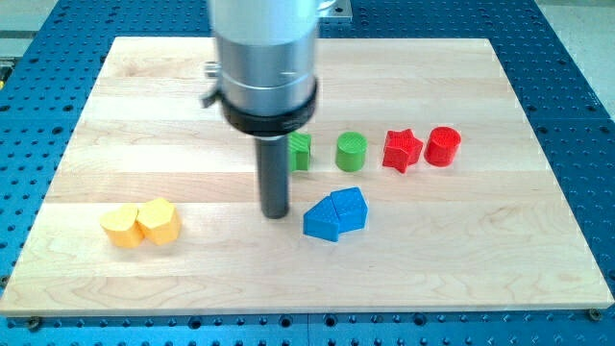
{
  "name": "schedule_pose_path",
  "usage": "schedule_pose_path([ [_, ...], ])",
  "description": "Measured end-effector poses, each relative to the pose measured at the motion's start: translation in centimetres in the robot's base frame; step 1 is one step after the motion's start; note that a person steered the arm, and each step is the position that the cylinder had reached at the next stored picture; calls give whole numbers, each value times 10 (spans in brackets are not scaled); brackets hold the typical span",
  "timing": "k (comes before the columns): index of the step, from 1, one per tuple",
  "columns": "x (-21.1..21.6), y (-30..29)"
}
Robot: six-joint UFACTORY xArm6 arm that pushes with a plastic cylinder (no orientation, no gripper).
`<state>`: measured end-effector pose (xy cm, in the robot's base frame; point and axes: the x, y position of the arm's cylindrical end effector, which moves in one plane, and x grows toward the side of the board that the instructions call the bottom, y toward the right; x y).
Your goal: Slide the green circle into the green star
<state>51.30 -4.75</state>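
The green circle (352, 151) stands near the board's middle. The green star (301, 152) is just to its left with a small gap between them; its left part is hidden behind my rod. My tip (276, 213) rests on the board below and to the left of the green star, left of the blue blocks. The rod's wide silver body fills the view's top centre.
A red star (402, 150) and a red cylinder (443, 146) stand right of the green circle. Two blue blocks (335, 213) touch each other just right of my tip. Two yellow blocks (141, 223) sit together at the left. The wooden board (480, 250) lies on a blue perforated table.
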Motion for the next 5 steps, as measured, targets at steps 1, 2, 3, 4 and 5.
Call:
schedule_pose_path([
  [1,-16,56],
  [2,-26,128],
  [3,-55,117],
  [4,-67,110],
  [5,-97,140],
])
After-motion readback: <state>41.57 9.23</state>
